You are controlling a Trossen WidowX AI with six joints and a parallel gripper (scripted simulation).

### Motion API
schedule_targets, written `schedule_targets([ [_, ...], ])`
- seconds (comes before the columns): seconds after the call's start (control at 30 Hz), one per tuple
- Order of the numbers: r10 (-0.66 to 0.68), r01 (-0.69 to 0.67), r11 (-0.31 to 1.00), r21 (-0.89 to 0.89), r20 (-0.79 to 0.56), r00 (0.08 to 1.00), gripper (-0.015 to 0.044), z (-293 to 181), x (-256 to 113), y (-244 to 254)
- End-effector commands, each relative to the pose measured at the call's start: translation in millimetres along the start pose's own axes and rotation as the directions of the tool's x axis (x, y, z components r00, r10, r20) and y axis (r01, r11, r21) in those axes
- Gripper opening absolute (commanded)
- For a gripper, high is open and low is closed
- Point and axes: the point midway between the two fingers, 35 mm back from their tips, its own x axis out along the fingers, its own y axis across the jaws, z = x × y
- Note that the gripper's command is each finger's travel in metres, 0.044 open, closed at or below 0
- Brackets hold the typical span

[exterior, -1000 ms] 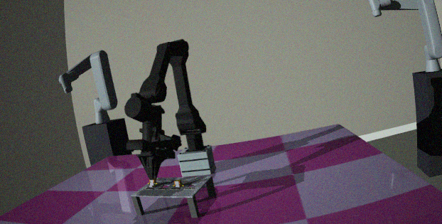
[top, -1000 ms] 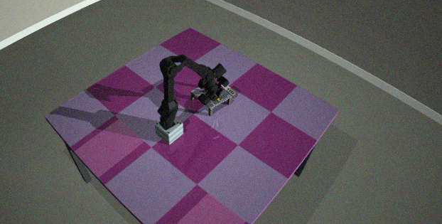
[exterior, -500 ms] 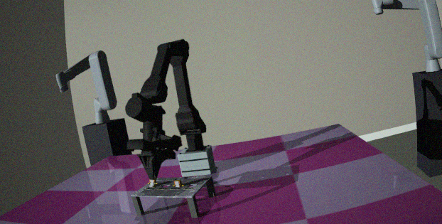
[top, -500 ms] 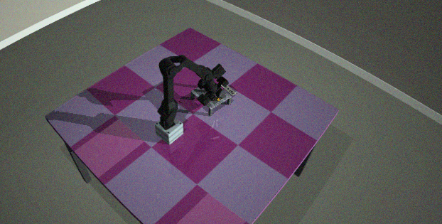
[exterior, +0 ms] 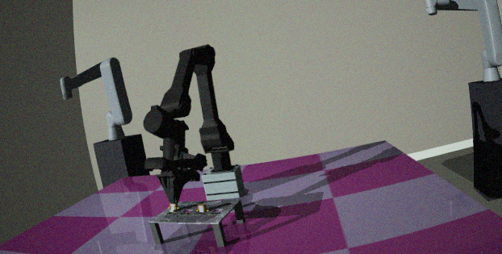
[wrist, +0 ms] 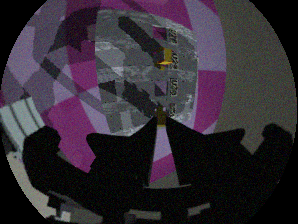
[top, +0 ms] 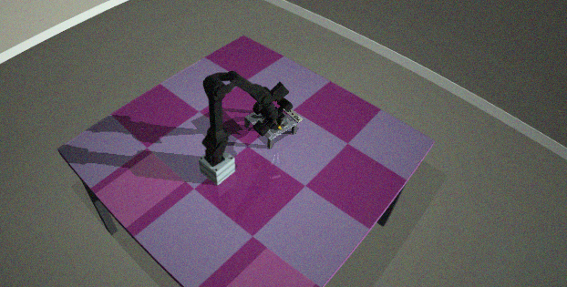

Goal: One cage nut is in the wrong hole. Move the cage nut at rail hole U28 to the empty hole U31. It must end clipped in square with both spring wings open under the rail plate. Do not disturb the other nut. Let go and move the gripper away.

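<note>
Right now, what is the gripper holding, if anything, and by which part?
The gripper is shut on a cage nut, pinched near its top; exactly which faces the fingers press cannot be told.
</note>
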Motion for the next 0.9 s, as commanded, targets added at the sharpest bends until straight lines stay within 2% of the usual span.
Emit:
schedule_targets([
  [0.0,-0.008,0.008,1.0,0.001,0.004,1.0,0.0035,0.6,-0.3,0.4],
  [0.87,-0.029,0.029,1.0,0.001,0.004,1.0,0.0035,0.6,-0.3,3.5],
])
